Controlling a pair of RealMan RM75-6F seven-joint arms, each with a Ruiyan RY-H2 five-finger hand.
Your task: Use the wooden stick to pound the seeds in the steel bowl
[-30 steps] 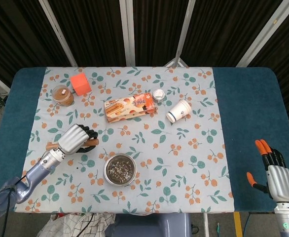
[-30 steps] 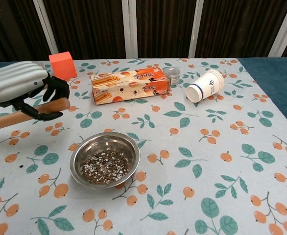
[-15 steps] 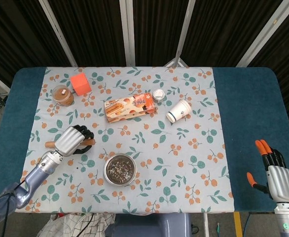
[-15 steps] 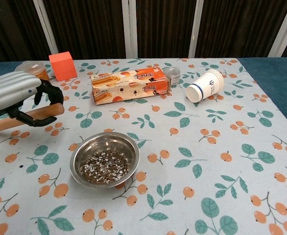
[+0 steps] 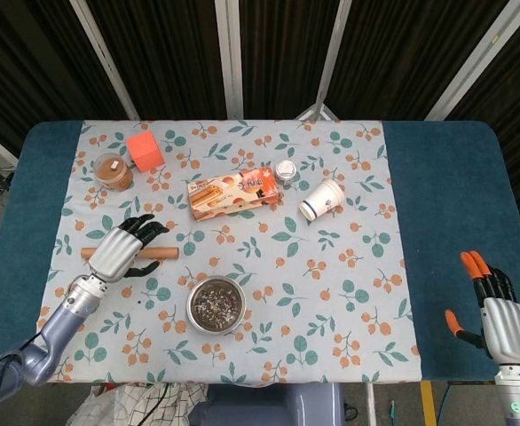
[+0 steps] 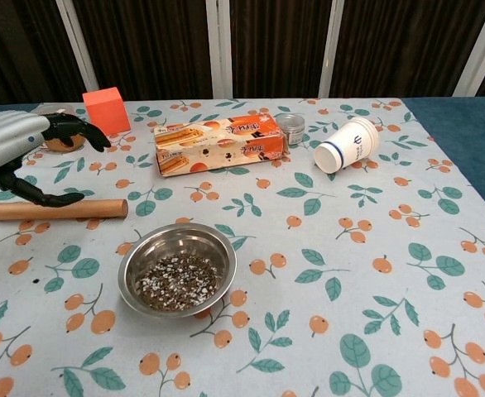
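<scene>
The wooden stick lies flat on the flowered cloth, left of the steel bowl, which holds dark crushed seeds. My left hand hovers just over the stick with its fingers spread apart and nothing in them. In the chest view the thumb reaches down close to the stick. My right hand hangs off the table's front right corner, fingers straight and holding nothing; the chest view does not show it.
Behind the bowl lie a biscuit box, a small tin and a tipped paper cup. An orange block and a brown jar stand at the back left.
My left hand has opened and let go of the wooden stick, which now lies on the cloth. The hand has drawn back toward the left. The right hand has not moved.
</scene>
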